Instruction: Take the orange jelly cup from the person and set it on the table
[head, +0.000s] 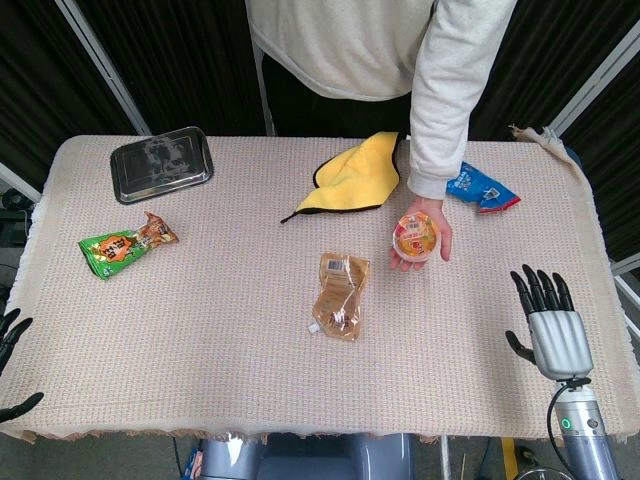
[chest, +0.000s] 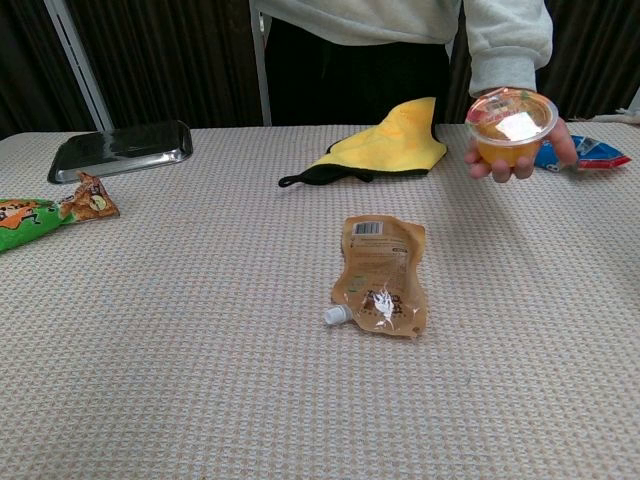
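Observation:
The orange jelly cup (head: 416, 237) (chest: 511, 125) sits in the person's upturned palm (head: 434, 232), held out over the table's right half. My right hand (head: 545, 322) hovers at the near right corner, fingers spread and empty, well short of the cup. Only the fingertips of my left hand (head: 12, 340) show at the near left edge, spread with nothing in them. Neither hand appears in the chest view.
A brown spout pouch (head: 340, 294) (chest: 382, 273) lies mid-table. A yellow cloth (head: 360, 171) (chest: 390, 142) and a blue packet (head: 480, 189) lie at the back right. A metal tray (head: 160, 163) and a green snack bag (head: 123, 244) are at the left.

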